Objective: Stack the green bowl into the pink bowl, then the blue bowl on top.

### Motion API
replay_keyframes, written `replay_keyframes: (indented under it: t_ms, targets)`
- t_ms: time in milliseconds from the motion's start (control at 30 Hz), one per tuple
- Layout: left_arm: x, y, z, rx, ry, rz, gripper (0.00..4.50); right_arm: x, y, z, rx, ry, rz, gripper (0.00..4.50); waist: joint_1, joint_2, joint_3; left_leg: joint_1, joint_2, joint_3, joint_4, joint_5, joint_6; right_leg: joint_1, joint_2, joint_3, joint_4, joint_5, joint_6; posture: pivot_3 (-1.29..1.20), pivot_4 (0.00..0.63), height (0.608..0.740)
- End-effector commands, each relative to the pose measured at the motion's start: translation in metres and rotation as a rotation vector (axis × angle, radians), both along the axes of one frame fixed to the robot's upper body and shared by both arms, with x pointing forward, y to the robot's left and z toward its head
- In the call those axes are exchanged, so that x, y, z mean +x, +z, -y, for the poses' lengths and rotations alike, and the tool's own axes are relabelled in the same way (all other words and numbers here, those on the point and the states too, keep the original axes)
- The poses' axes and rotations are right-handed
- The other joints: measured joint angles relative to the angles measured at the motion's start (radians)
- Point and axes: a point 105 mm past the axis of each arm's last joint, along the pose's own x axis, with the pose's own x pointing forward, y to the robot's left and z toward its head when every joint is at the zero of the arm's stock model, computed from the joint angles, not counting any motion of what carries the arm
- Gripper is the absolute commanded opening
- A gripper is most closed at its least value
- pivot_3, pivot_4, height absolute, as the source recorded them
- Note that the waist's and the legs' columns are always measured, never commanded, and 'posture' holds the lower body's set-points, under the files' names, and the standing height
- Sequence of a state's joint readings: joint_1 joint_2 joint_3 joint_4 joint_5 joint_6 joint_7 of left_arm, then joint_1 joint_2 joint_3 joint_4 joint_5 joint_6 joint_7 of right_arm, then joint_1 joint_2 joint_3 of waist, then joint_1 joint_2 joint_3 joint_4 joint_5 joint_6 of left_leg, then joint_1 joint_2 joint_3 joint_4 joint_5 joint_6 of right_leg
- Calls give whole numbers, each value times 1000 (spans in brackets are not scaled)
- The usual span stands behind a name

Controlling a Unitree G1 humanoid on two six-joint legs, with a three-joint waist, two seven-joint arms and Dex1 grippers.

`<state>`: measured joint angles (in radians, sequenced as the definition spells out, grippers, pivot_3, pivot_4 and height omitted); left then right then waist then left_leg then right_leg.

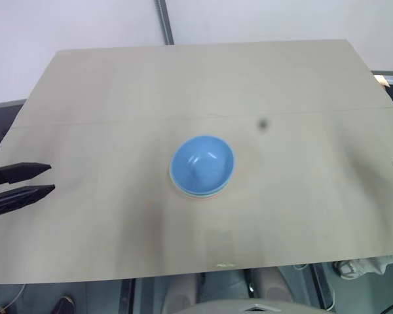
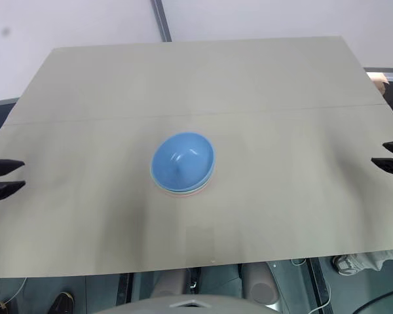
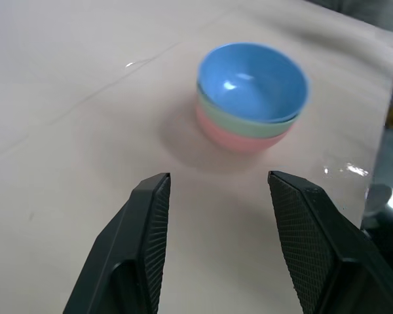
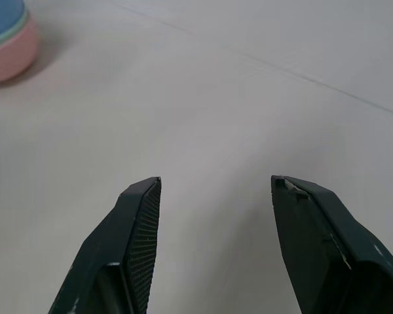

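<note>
Three bowls stand nested in one stack at the middle of the table point(image 1: 118, 85). The blue bowl point(image 1: 202, 161) is on top, the green bowl point(image 3: 239, 123) shows as a thin band under it, and the pink bowl point(image 3: 230, 139) is at the bottom. My left gripper point(image 1: 49, 179) hangs open over the table's left edge, well apart from the stack, with nothing between its fingers. Over the right edge my right gripper point(image 2: 380, 154) is open and empty too, its fingers pointing toward the middle.
The pale tabletop has a faint seam point(image 1: 118, 122) running across it behind the bowls. A small dark smudge on my left eye's view shows behind and to the right of the stack. A grey pole point(image 1: 164, 19) rises behind the table's far edge.
</note>
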<state>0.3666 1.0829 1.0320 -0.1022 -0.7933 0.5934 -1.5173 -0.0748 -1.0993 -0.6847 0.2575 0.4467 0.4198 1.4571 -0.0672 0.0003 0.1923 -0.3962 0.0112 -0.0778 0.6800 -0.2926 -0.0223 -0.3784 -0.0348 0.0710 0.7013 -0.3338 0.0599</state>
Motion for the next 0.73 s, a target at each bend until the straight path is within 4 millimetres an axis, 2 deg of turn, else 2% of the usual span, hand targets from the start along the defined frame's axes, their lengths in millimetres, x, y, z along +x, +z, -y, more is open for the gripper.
replay_keyframes:
  t_ms: [33, 333, 733]
  targets:
    - [-15, 4, -4, 28, 106, 43, 2501, -11, 17, 16, -21, -38, 87, 2937, -1, 0, 0, 0, 0, 0, 0, 0, 0, 1, 0, 0, -1, 0, 0, 0, 150, 740]
    - [-36, -10, -18, 46, 248, 28, 2501, -24, 6, 28, -32, -41, 87, 2937, 3, 0, -1, 3, 0, 0, 0, 0, 0, 4, 0, 0, -2, 0, 0, 0, 150, 740]
    - [-36, -17, -15, 32, 248, 37, 2501, -27, 4, 29, -44, -48, 71, 2937, 5, 0, -1, 3, 0, 0, 0, 0, 0, 5, 0, 0, -3, 0, 0, 0, 150, 740]
